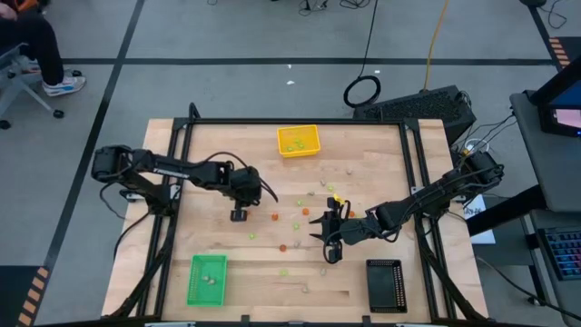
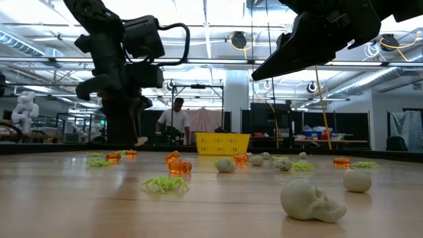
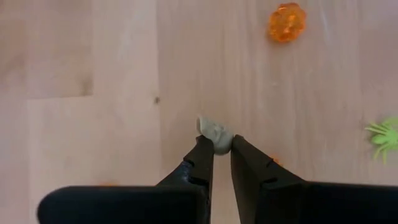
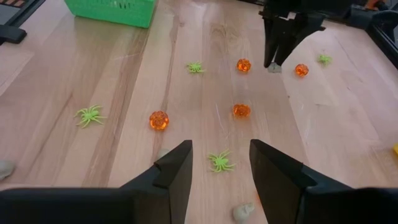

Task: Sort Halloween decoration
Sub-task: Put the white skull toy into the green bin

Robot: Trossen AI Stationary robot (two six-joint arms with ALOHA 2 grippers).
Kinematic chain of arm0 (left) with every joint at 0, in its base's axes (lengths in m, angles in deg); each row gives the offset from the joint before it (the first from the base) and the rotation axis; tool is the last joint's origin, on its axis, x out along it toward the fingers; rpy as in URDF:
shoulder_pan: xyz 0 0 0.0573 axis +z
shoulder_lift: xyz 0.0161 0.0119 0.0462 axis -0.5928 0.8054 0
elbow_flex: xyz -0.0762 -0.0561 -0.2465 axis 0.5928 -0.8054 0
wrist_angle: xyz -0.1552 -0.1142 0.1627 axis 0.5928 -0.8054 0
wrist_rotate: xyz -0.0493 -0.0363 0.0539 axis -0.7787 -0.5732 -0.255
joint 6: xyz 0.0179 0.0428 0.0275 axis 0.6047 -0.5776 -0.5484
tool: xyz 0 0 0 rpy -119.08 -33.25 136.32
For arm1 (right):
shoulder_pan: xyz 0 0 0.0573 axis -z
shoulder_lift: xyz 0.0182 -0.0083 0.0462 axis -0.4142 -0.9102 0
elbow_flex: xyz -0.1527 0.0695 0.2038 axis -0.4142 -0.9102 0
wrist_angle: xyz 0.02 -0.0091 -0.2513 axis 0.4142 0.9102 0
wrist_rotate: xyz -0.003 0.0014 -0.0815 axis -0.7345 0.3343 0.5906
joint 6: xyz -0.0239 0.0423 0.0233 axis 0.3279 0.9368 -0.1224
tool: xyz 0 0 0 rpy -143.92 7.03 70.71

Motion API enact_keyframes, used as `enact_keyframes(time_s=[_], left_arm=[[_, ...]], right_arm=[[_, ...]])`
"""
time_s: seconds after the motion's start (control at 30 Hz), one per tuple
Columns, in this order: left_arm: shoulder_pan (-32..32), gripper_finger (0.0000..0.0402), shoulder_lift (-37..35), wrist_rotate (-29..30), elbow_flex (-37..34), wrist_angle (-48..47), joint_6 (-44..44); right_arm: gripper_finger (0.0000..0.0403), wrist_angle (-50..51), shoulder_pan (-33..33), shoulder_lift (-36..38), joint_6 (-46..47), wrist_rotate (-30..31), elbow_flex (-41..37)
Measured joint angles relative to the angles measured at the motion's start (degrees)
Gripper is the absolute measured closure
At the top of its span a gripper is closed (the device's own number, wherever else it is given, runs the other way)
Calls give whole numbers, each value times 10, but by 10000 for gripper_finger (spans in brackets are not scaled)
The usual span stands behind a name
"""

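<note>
Halloween decoration pieces [image 1: 292, 225], orange, light green and pale beige-grey, lie scattered across the middle of your table [image 1: 381, 173], with the yellow tray [image 1: 299, 141] at 12 o'clock, the green tray [image 1: 206, 279] at 7 and the black tray [image 1: 386, 285] at 5. Your left gripper [image 3: 222, 149] hangs over the table's left half, fingers pinched on a pale piece [image 3: 214, 132], lifted clear, likely for carrying to a tray. Your right gripper [image 4: 219, 168] hovers right of centre, fingers apart over a green spider [image 4: 220, 161], seemingly lined up to straddle it.
</note>
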Motion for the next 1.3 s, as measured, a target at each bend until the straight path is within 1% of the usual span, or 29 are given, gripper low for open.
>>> enact_keyframes(time_s=[0.3,0.47,0.67,0.77,1.03,1.13,1.3], left_arm=[[-13,366,23,-4,0,19,23],[-13,366,49,12,0,41,30],[-13,365,55,26,0,50,41],[-13,354,56,26,0,49,45],[-13,299,56,26,0,65,45],[-13,291,56,30,0,65,48],[-14,290,56,39,0,65,72]], right_arm=[[257,0,0,0,0,0,0],[257,0,0,0,3,0,0],[257,0,0,0,2,0,0],[257,0,0,0,1,0,0],[257,0,0,0,1,0,0],[257,0,0,0,1,0,0],[257,0,0,0,0,0,0]])
